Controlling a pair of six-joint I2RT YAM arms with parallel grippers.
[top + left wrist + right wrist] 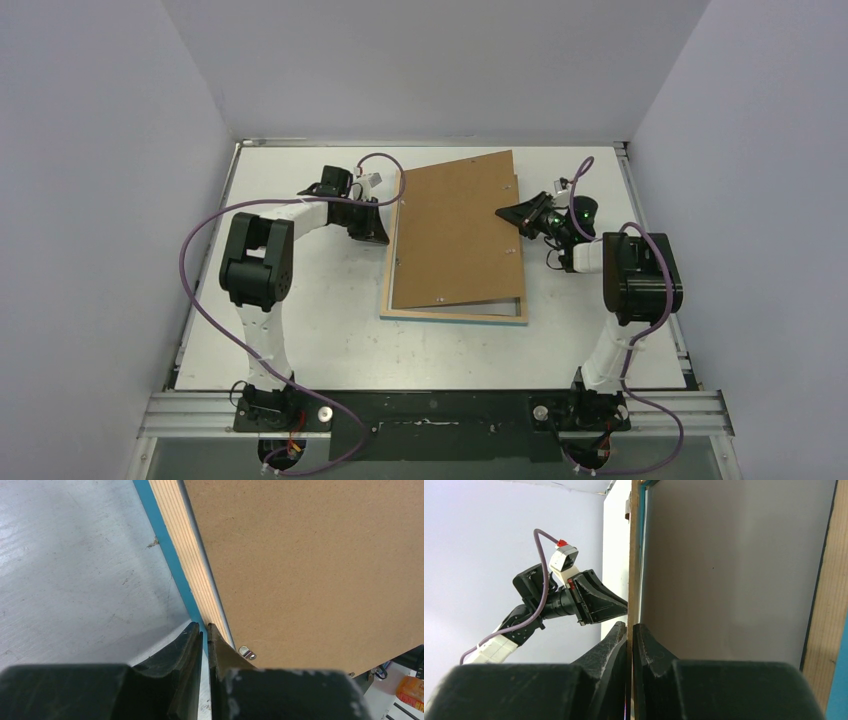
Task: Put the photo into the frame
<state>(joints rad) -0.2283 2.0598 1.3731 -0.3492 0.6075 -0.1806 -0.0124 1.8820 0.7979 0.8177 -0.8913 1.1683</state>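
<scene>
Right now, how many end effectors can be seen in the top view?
2. The left end effector is at the left edge of the frame; the right end effector is shut on the right edge of the backing board. None seems hidden.

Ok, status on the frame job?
Right tool shut on backing board edge. Left tool at frame edge, grip unclear. Photo not visible.
</scene>
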